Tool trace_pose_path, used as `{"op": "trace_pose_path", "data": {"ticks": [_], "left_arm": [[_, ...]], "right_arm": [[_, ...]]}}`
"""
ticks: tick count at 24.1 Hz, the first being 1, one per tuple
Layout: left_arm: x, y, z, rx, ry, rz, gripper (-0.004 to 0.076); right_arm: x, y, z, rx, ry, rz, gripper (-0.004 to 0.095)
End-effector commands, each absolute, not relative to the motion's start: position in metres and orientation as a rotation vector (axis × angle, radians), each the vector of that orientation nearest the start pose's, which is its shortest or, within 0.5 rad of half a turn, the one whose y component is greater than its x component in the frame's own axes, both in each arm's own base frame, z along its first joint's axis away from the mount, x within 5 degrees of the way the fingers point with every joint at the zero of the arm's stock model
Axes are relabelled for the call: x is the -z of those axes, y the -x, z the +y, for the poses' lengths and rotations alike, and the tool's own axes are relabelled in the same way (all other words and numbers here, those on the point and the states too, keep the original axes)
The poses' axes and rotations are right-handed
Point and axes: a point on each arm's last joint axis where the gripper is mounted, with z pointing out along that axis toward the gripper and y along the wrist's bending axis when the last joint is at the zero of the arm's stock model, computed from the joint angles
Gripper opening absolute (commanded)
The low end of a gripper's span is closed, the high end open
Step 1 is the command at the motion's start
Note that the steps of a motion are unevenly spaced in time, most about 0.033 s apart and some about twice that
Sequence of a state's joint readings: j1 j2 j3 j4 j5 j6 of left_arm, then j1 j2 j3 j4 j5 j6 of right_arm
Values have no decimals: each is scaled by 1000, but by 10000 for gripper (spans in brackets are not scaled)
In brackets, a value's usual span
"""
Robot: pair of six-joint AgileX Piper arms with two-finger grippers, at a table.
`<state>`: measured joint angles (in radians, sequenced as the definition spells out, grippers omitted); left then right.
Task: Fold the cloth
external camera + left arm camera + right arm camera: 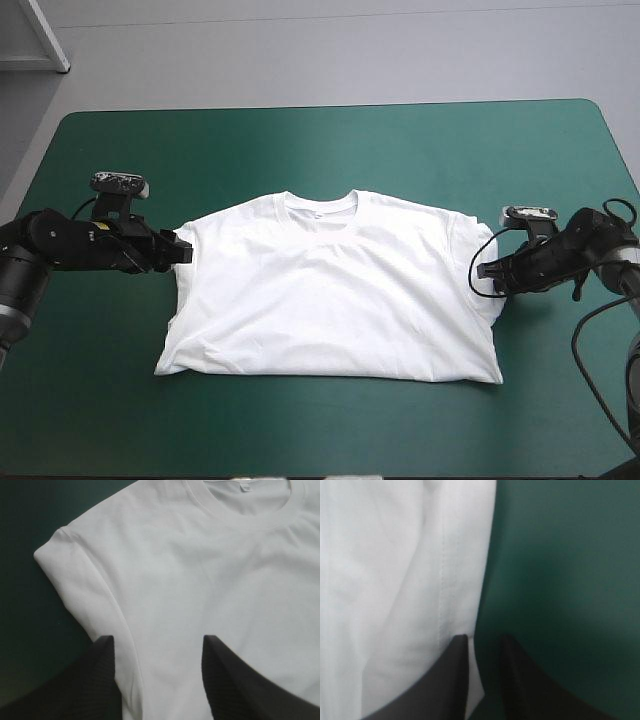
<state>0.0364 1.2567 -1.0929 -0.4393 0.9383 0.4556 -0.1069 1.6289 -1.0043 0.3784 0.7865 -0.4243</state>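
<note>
The white T-shirt [330, 290] lies spread flat in the middle of the teal-green table [300, 150], collar toward the far edge and both sleeves folded in. My left gripper [185, 252] is at the shirt's left shoulder edge. In the left wrist view it [157, 640] stands open, with the T-shirt [200, 570] and its folded sleeve edge between the fingers. My right gripper [483, 270] is at the shirt's right edge. In the right wrist view its fingers [484, 639] are all but together, with the hemmed edge of the T-shirt [385, 580] between them.
Bare teal-green cover [120, 400] surrounds the shirt on all sides. The table's far edge [330, 105] runs beyond the collar. A white stand's leg [45, 35] shows off the table at the far left.
</note>
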Motion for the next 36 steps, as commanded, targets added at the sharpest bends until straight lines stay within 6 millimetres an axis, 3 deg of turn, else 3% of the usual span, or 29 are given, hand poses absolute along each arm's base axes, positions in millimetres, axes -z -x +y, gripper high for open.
{"op": "trace_pose_path", "data": {"ticks": [1,5,10,13,14,15,19,26,31,36], "left_arm": [[-355,-250,-24,364,-294,2369,396],[-355,-250,-24,367,-300,2375,396],[-354,-249,-24,358,-308,2385,396],[-354,-249,-24,360,-310,2388,396],[-354,-249,-24,362,-312,2391,396],[-353,-248,-24,365,-315,2398,396],[-353,-248,-24,366,-315,2399,396],[-353,-248,-24,364,-314,2396,396],[-354,-248,-24,363,-313,2394,396],[-354,-248,-24,362,-312,2392,396]], "right_arm": [[-220,-305,-8,-348,121,2757,-3],[-233,-304,-6,-368,110,2686,-9],[-271,-288,-5,-314,134,2552,-9],[-270,-284,-4,-330,162,2590,7],[-270,-284,-4,-320,177,2593,74],[-270,-284,-4,-316,180,2591,235],[-270,-284,-5,-312,151,2598,651],[-257,-280,-5,-326,129,2631,438],[-225,-271,-3,-362,101,2711,427],[-211,-270,-3,-368,81,2727,405]]}}
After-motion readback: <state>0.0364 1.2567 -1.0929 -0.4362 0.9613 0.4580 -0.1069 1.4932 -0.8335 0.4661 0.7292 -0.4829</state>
